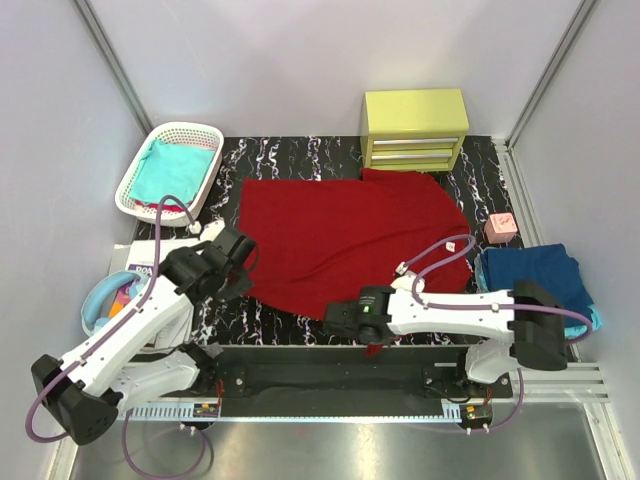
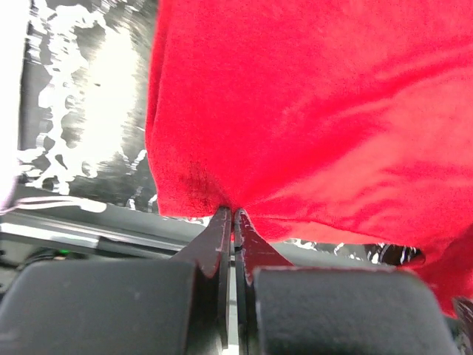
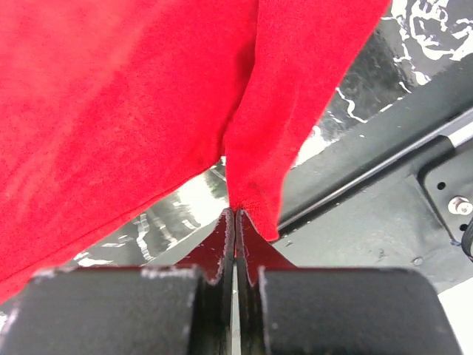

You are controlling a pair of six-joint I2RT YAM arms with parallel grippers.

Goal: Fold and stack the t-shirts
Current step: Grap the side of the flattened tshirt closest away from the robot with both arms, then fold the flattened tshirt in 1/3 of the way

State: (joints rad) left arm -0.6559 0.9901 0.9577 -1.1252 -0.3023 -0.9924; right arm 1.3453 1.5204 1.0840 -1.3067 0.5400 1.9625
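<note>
The work surface is a black mat with white marble veins (image 1: 300, 160), and it lies between pale grey walls that close the space on the left, the far side and the right. At the near edge a metal rail carries the bases of both arms.

The dark red t-shirt (image 1: 350, 235) is spread in the middle of the mat and covers most of it. Its far edge reaches the foot of a yellow cabinet with drawers (image 1: 414, 128), which stands at the far side, right of the centre.

The left gripper (image 2: 233, 214) has its jaws pressed together on the near left hem of the red shirt. The right gripper (image 3: 235, 213) is closed in the same way on the near right edge, where the cloth bunches into a fold at the fingertips; a small bit of red hangs over the near border of the mat there.

A white lattice basket (image 1: 135, 185) sits at the far left corner, and a teal t-shirt (image 1: 175, 168) lies inside it. On the right, a small pink block (image 1: 500, 227) rests on the mat just beside the red shirt. Near it, a navy t-shirt (image 1: 530, 275) lies folded, with a light blue t-shirt (image 1: 596, 320) showing under its right edge. The right arm reaches across in front of this pile. At the near left, partly hidden by the left arm, there are a white pack with blue print (image 1: 128, 262) and a light blue ring-shaped thing (image 1: 98, 298); I cannot tell what they are.
</note>
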